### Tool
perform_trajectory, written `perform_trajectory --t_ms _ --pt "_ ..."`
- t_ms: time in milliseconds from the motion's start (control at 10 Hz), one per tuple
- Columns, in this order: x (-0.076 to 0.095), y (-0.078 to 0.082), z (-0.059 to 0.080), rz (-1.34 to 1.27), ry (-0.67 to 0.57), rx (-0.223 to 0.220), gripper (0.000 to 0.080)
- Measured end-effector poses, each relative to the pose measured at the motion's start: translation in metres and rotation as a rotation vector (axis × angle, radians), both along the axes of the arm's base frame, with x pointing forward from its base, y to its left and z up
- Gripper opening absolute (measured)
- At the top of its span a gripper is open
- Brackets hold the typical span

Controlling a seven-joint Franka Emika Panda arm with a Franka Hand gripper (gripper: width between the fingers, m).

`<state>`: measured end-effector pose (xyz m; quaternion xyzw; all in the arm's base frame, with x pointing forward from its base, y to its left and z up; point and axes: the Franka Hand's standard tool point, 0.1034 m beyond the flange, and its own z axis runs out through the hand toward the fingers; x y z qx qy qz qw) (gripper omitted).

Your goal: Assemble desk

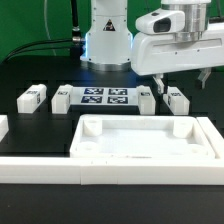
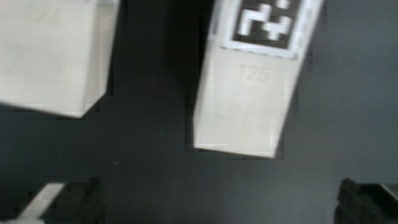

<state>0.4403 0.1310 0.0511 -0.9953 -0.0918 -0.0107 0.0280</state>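
The white desk top (image 1: 146,150), a tray with a raised rim and corner sockets, lies at the front of the black table. Two white tagged legs lie at the exterior view's left (image 1: 32,97) (image 1: 62,98). Two more lie at its right (image 1: 147,100) (image 1: 178,100). My gripper (image 1: 180,80) hangs open and empty just above the right pair. In the wrist view one leg (image 2: 246,90) with its tag lies ahead of my gripper (image 2: 217,205). A second leg (image 2: 54,55) lies beside it. The dark fingertips (image 2: 71,202) stand wide apart, touching nothing.
The marker board (image 1: 105,97) lies between the two leg pairs, in front of the robot base (image 1: 105,45). A long low white border wall (image 1: 35,165) runs along the front edge, and the desk top lies against it. A white piece (image 1: 3,126) shows at the far left edge.
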Motion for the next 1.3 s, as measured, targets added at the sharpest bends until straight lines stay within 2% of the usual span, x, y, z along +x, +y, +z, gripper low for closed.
perform_trajectory --t_ms 300,500,600,1000,1200,1300 --pt "-0.001 0.002 0.000 -0.167 0.018 0.018 0.0649" --pt "-0.006 0.001 -0.003 -0.249 0.056 -0.013 0.0649" --pt "-0.011 0.011 -0.002 -0.266 0.071 -0.045 0.0649" --pt "-0.012 0.012 -0.004 -0.246 0.091 -0.052 0.0649" --pt "-0.018 0.005 -0.004 -0.233 0.235 -0.091 0.0649" --pt "-0.015 0.001 -0.004 -0.251 0.307 -0.124 0.0649"
